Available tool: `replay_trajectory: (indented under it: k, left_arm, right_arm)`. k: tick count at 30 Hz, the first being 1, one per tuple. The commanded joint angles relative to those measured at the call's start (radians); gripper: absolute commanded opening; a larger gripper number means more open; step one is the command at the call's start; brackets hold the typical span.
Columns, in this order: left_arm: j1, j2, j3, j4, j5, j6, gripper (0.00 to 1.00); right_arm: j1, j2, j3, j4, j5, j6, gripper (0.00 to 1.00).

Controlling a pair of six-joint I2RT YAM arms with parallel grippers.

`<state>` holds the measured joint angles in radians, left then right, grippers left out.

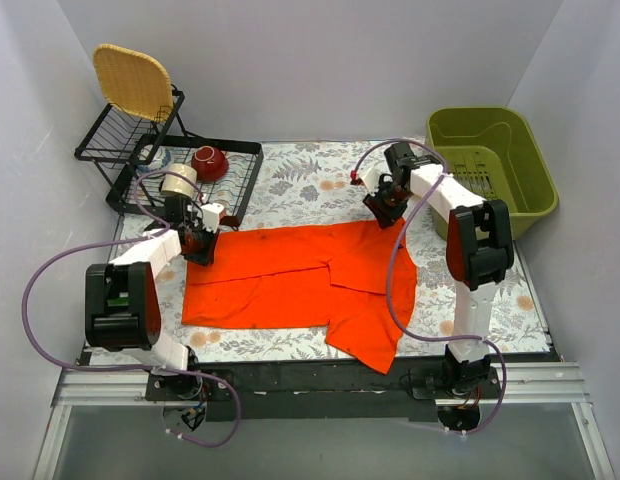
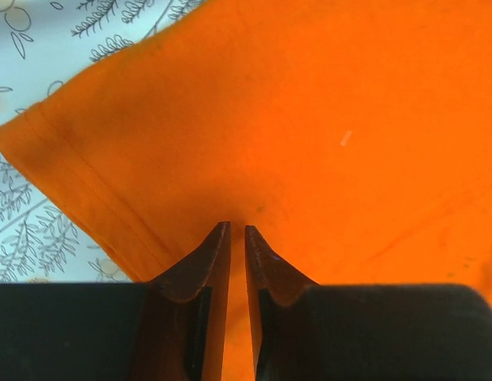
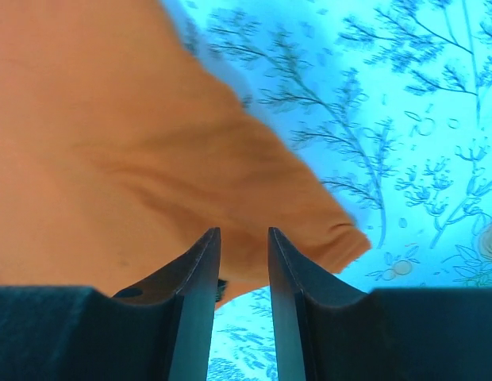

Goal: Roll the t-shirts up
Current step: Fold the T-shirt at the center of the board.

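Floral tablecloth [image 1: 300, 185] under t-shirt [image 1: 280, 275], red bowl [image 1: 209, 162] in rack [image 1: 252, 172]

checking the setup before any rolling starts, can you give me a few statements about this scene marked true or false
1. The t-shirt lies spread out on the floral cloth, not rolled. True.
2. The t-shirt is inside the green bin. False: it lies on the table, outside the bin.
3. A red bowl sits in the dish rack. True.
4. Both end effectors are at the shirt's near edge. False: the left end effector is at its far left corner and the right end effector is at its far right corner.
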<state>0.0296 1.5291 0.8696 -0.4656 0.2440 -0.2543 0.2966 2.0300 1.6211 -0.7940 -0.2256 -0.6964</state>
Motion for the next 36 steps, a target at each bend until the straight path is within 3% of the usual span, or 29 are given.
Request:
replay_trajectory:
  k: [1, 16, 25, 30, 36]
  left_arm:
    - [0.003, 0.048, 0.069, 0.033, -0.057, 0.044, 0.12]
    - [0.004, 0.223, 0.103, 0.130, -0.224, 0.036, 0.05]
    - [0.004, 0.247, 0.178, 0.072, -0.177, 0.000, 0.07]
    - [0.004, 0.145, 0.238, -0.034, -0.100, -0.043, 0.16]
    - [0.004, -0.027, 0.247, -0.168, 0.024, -0.053, 0.34]
  right_arm:
    - [-0.053, 0.070, 0.109, 0.015, -0.004, -0.012, 0.38]
    - [-0.117, 0.171, 0.114, 0.053, 0.086, -0.009, 0.36]
    - [-0.116, 0.285, 0.333, 0.039, 0.077, -0.005, 0.36]
    - [-0.117, 0.161, 0.336, 0.020, -0.019, 0.008, 0.38]
    - [-0.116, -0.165, 0.104, -0.063, -0.255, -0.075, 0.50]
